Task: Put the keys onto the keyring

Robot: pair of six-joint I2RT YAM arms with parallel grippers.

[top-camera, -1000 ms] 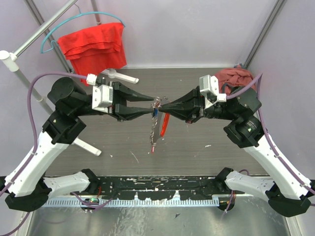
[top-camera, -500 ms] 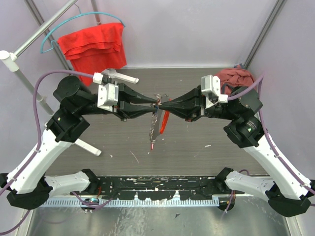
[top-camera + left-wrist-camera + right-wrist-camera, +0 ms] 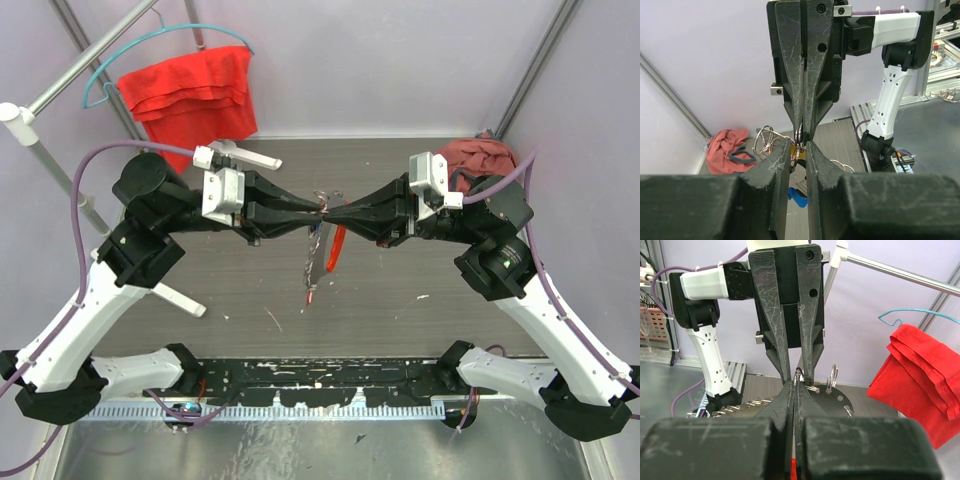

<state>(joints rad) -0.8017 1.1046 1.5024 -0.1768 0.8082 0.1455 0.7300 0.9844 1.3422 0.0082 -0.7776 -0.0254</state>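
Left jaws have narrowed over the last second, and the left gripper [image 3: 317,208] is level, tip to tip with the right gripper [image 3: 331,210] above the surface [image 3: 420,270]. Right jaws are clamped on the keyring [image 3: 322,198]. Left jaws show a thin gap straddling the ring wire; can't tell if they pinch it. Keys [image 3: 312,265] hang below the tips, red tag [image 3: 335,245] beside them. Left wrist view: own fingers block most of the bunch, a blue key head [image 3: 798,196] and several silver rings peek out. Extra wire loops behind the tips are hard to sort out.
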